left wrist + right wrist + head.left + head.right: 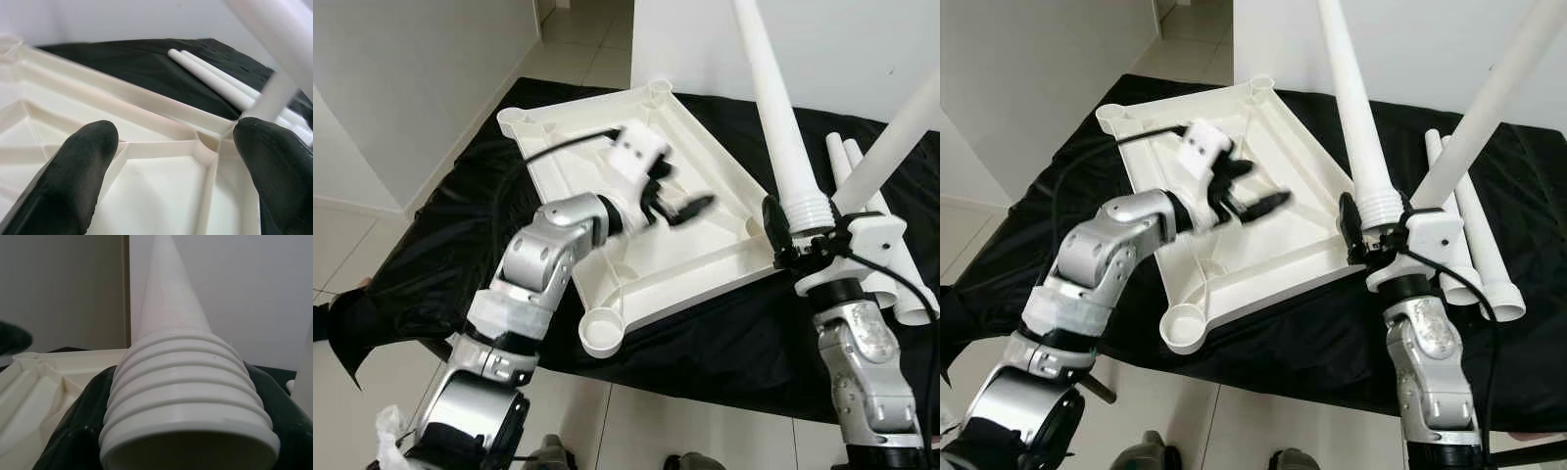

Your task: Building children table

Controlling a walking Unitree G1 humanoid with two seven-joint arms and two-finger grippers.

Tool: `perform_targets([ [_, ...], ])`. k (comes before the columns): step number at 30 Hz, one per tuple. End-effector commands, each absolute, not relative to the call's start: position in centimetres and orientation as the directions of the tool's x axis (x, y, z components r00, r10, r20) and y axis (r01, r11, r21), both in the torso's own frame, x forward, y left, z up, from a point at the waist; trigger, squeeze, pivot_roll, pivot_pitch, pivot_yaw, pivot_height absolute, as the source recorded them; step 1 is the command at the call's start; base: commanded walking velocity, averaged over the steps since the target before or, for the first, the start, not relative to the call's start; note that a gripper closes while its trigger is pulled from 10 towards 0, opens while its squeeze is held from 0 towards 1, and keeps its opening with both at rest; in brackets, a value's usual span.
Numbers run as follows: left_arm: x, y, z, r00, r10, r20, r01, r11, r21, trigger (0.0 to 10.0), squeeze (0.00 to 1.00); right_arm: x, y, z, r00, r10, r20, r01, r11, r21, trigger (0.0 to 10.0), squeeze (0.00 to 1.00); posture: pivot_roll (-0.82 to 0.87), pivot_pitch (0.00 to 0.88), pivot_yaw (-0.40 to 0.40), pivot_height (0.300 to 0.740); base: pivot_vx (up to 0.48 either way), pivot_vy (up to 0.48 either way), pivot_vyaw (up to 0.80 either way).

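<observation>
Where the black cloth [705, 333] covered the stand, the tabletop [705, 196] lay upside down, ribs up, sockets at its corners. Left gripper [671, 201], fingers spread and blurred, hovered above the ribs near centre. Right gripper [803, 240] pinched a leg [778, 108] at its threaded end, just beside the tabletop's 4 o'clock corner; the leg's tip was cut off by the frame edge. Another leg [901, 132] slanted toward 1 o'clock, base hidden behind the gripper. Two legs [1464, 215] lay at 3 o'clock.

Two upright legs [781, 117] crowd the tray's [705, 147] right corner beside the right hand [800, 243]; its ribbed middle lies open.
</observation>
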State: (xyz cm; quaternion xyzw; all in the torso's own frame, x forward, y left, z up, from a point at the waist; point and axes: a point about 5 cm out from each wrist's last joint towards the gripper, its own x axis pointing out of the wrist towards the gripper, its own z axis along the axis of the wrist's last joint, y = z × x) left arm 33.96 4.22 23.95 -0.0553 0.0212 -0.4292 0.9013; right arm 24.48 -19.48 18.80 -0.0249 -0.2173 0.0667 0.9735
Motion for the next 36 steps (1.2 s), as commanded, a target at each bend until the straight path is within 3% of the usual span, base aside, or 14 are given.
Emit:
perform_targets([
  [1,34.2,4.4,23.9,0.626,-0.780,-0.003,0.768,0.617,-0.171,10.0,0.00,24.3,-19.4,18.5,0.891,0.153,0.427,-0.127,0.988,-0.089,10.0,0.00,0.04,0.028,0.010,0.740,0.000,0.000,0.00],
  [4,34.5,4.7,24.1,0.621,-0.784,0.000,0.765,0.607,-0.215,10.0,0.00,24.0,-18.8,18.0,0.890,0.178,0.420,-0.148,0.984,-0.103,10.0,0.00,0.04,0.026,0.011,0.740,0.000,0.000,0.00],
  [6,35.0,4.8,24.4,0.590,-0.807,0.013,0.759,0.549,-0.349,10.0,0.00,23.5,-17.3,17.3,0.885,0.233,0.404,-0.188,0.971,-0.149,10.0,0.00,0.03,0.023,0.017,0.740,0.000,0.000,0.00],
  [11,35.0,4.6,24.6,0.565,-0.825,0.025,0.757,0.507,-0.412,10.0,0.00,23.5,-16.7,16.9,0.882,0.258,0.394,-0.210,0.964,-0.161,10.0,0.00,0.03,0.022,0.017,0.740,0.000,0.000,0.00],
  [15,34.3,3.2,25.2,0.406,-0.908,0.100,0.762,0.275,-0.587,10.0,0.00,23.9,-15.6,16.1,0.872,0.297,0.390,-0.239,0.952,-0.190,10.0,0.00,0.04,0.009,0.008,0.740,0.000,0.000,0.00],
  [19,34.1,2.7,25.1,0.377,-0.920,0.108,0.749,0.235,-0.619,10.0,0.00,24.1,-15.2,15.9,0.864,0.317,0.391,-0.253,0.945,-0.206,10.0,0.00,0.04,0.005,0.005,0.740,0.000,0.000,0.00],
  [31,34.7,1.0,24.3,0.380,-0.924,0.051,0.745,0.273,-0.609,10.0,0.00,25.0,-13.5,15.9,0.830,0.411,0.376,-0.306,0.901,-0.308,10.0,0.00,0.02,0.000,0.008,0.740,0.000,0.000,0.00],
  [36,36.3,2.0,25.4,0.442,-0.896,0.046,0.733,0.332,-0.594,10.0,0.00,24.2,-13.3,15.2,0.829,0.430,0.358,-0.317,0.889,-0.331,10.0,0.00,0.02,0.000,0.007,0.740,0.000,0.000,0.00],
])
